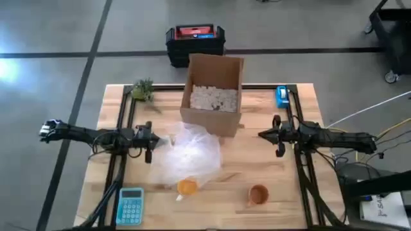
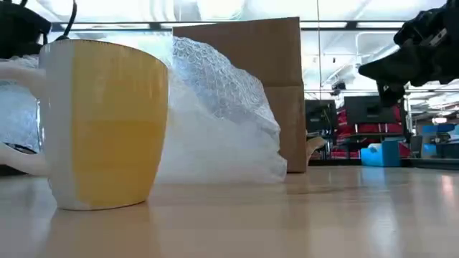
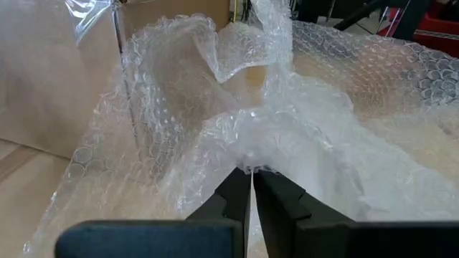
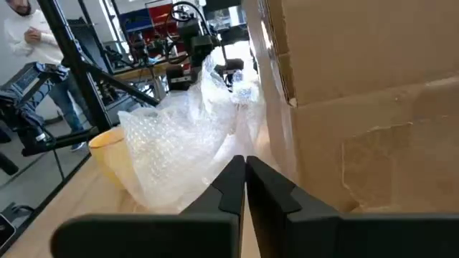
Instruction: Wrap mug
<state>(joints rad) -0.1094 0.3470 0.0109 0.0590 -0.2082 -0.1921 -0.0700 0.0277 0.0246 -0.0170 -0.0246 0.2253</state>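
Left wrist view: left tool (image 3: 252, 174) pinches bubble wrap (image 3: 287, 136).

Cardboard box (image 1: 214, 90) sits at table (image 1: 302, 186) back-centre w/ packing peanuts (image 1: 214, 98) inside. Bubble wrap (image 1: 186, 154) lies just in front of box, towards the left. Mug (image 1: 187, 187) at wrap's front edge; 2nd mug (image 1: 258, 194) to its right, apart. Calculator (image 1: 131, 205) front-left corner. Small plant (image 1: 142, 89) back-left, tape dispenser (image 1: 282, 96) back-right. Toolbox (image 1: 195, 42) on floor behind table. Left gripper (image 1: 151, 139) at wrap's left edge; right gripper (image 1: 268, 134) right of box.
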